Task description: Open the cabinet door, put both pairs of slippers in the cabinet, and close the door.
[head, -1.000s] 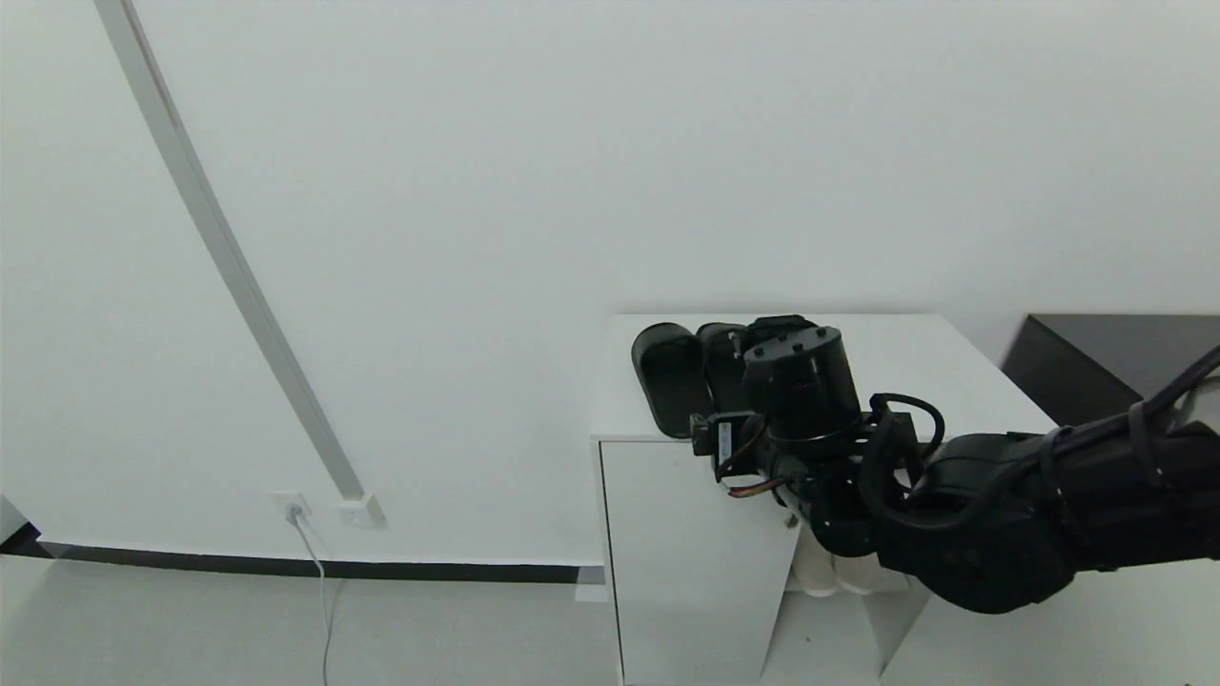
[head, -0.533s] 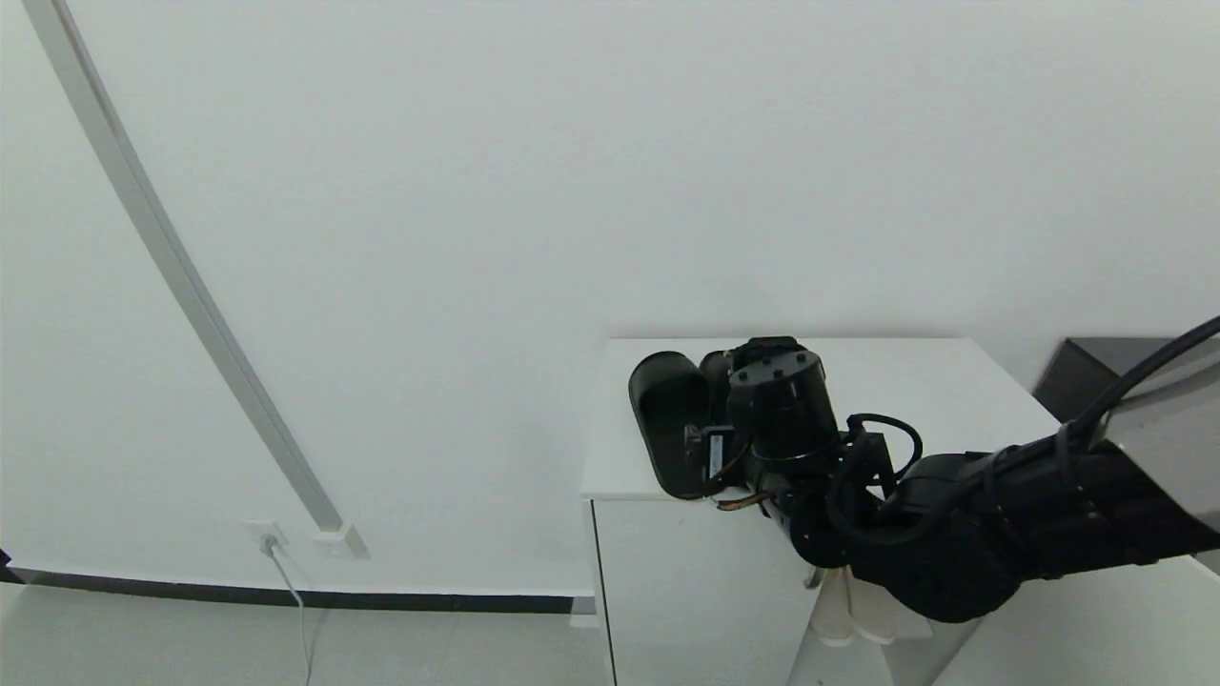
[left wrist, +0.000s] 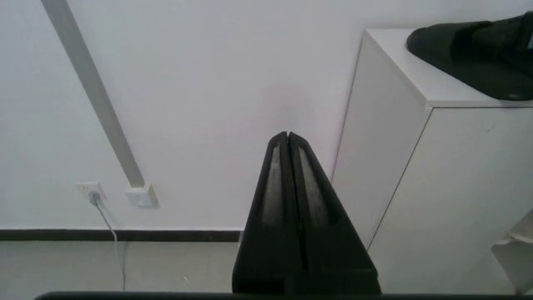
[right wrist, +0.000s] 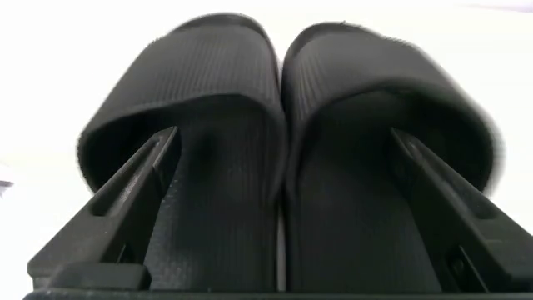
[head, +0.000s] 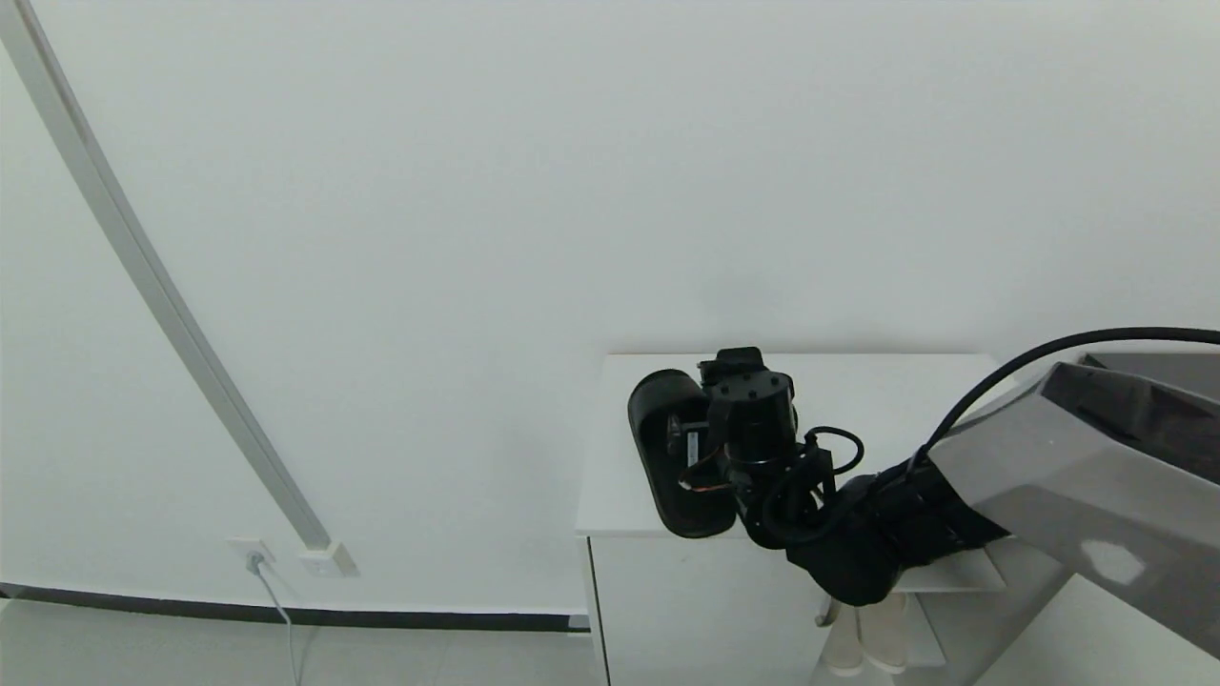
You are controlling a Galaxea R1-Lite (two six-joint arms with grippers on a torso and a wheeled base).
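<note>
Black slippers (right wrist: 283, 167) lay side by side atop the cabinet (head: 886, 400), the right gripper (right wrist: 283, 137) spread wide across the pair, not yet clamped. The left gripper (left wrist: 288, 146) was pressed together, apart from the cabinet. A pale pair (head: 863, 643) seemed shelved inside; stowing the black pair and closing the door remained.

Head cam sat high, faced forward and slightly down at the wall (head: 572, 191), with the cabinet (head: 896, 400) low at right, mid-range. Left wrist cam sat lower and well back, looking out past the left gripper (left wrist: 288, 142) at wall and cabinet side. Right wrist cam was tight on the slippers (right wrist: 350, 125). Head and left wrist shared trunking (head: 164, 291), socket (head: 250, 553), cabinet, slippers. Head and right wrist shared the slippers.
</note>
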